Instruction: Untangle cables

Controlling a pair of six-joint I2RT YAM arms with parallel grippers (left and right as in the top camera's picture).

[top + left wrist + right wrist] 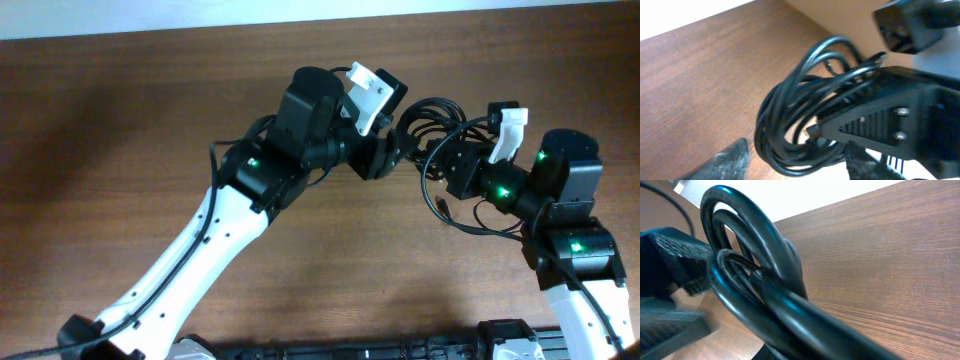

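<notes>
The cables (432,118) are a bundle of thin black loops lifted off the table between my two grippers, with one strand (445,212) drooping toward the front. My right gripper (442,160) is shut on the bundle. In the right wrist view the thick black loops (755,265) fill the frame and run down into the right gripper (805,347), hiding its fingers. My left gripper (386,152) is at the bundle's left side. In the left wrist view the coil (790,125) hangs between the spread left fingers (730,160), with a gap showing beside it.
The brown wooden table (120,120) stretches to the left and front of both arms. A pale wall strip (200,15) runs along its far edge. Black equipment (350,350) lines the front edge. The right gripper's black body (910,115) sits close to the left wrist camera.
</notes>
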